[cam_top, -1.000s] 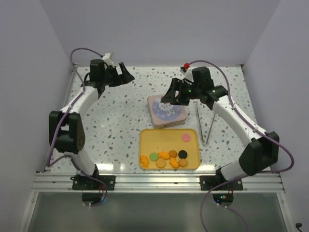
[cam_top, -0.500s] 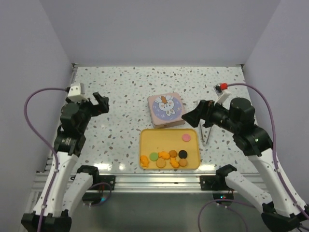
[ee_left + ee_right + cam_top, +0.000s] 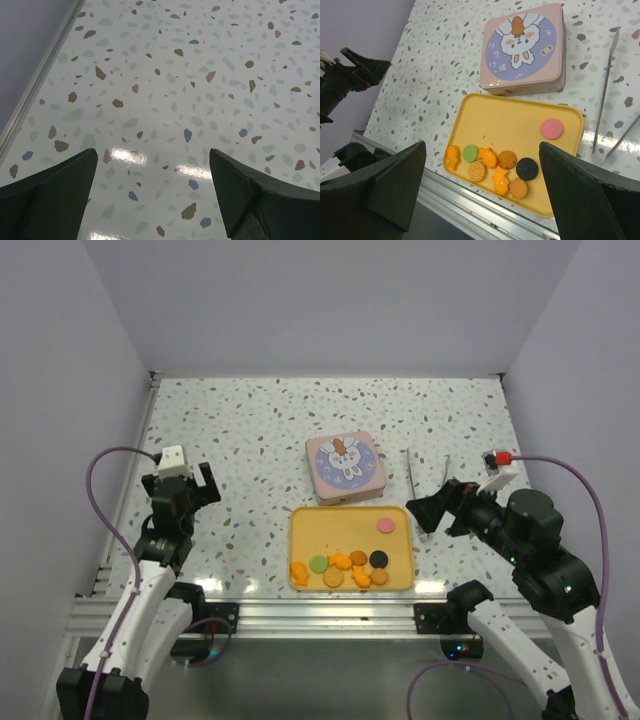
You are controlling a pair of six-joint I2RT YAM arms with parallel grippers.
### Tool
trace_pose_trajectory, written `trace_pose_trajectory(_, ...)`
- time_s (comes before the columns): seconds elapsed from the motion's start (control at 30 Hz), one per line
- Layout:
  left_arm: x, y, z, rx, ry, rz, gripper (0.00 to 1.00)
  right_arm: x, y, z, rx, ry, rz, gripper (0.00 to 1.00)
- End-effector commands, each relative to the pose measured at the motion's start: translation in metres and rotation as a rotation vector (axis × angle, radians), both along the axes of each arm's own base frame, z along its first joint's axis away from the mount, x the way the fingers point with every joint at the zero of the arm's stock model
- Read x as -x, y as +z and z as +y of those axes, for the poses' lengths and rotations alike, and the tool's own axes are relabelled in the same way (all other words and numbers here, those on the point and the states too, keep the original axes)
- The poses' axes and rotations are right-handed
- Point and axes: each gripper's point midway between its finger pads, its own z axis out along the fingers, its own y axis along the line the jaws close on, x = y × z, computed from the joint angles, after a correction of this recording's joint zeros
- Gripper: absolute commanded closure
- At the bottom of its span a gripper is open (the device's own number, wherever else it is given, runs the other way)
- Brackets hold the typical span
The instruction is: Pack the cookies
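Cookies (image 3: 340, 568) lie on a yellow tray (image 3: 340, 530) at the near middle of the desk (image 3: 250, 430), between the two arms. Eight of them form a loose row along the tray's near edge. The row's long axis runs left to right, parallel to that edge. From the left, the row shows an orange shaped cookie, a green disc, more orange and tan pieces, and a black disc toward the right. One pink cookie (image 3: 385, 525) sits apart, flat, near the tray's far right corner.

A square pink tin (image 3: 343, 466) with a rabbit on its closed lid stands just beyond the tray's far edge. The rabbit's head points away from the arms.

Metal tongs (image 3: 413, 485) lie on the desk to the right of the tin. They form a narrow V whose joined end is near the tray's far right corner, while the two tips point away from the arms.

The left gripper (image 3: 152, 160) hangs over bare speckled desk, well to the left of the tray, jaws spread wide and empty. The right gripper (image 3: 482, 150) hangs to the right of the tray and faces it, jaws also spread and grasping nothing.
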Motion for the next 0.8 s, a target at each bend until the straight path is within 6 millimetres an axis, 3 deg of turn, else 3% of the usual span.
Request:
trace_pose_trajectory(0.0, -0.016, 0.000, 0.019, -0.106, 0.067, -0.111, 0.00, 0.009, -0.004, -0.017, 0.027, -0.066, -0.001, 0.01)
trace_pose_trajectory(0.07, -0.022, -0.010, 0.025, -0.113, 0.109, -0.132, 0.00, 0.014, -0.006, -0.022, 0.027, -0.079, -0.012, 0.01)
trace_pose_trajectory(0.1, -0.019, -0.030, 0.027, -0.097, 0.134, -0.111, 0.00, 0.015, -0.011, -0.023, 0.031, -0.080, -0.004, 0.01)
trace_pose_trajectory(0.13, -0.019, -0.037, 0.031, -0.099, 0.159, -0.110, 0.00, 0.016, -0.012, -0.024, 0.034, -0.077, -0.008, 0.01)
trace_pose_trajectory(0.3, -0.033, -0.077, 0.025, -0.089, 0.126, -0.075, 0.00, 0.019, -0.012, -0.030, 0.067, -0.081, -0.041, 0.01)
trace_pose_trajectory(0.43, -0.062, -0.073, 0.019, -0.118, 0.074, -0.077, 0.00, 0.015, -0.011, -0.031, 0.086, -0.090, -0.036, 0.01)
trace_pose_trajectory(0.57, -0.090, -0.055, 0.016, -0.158, 0.023, -0.176, 0.00, 0.009, -0.022, -0.029, 0.121, -0.084, 0.000, 0.01)
trace_pose_trajectory(0.77, -0.122, -0.053, 0.007, -0.168, -0.065, -0.178, 0.00, 0.001, -0.032, -0.015, 0.125, -0.026, 0.039, 0.01)
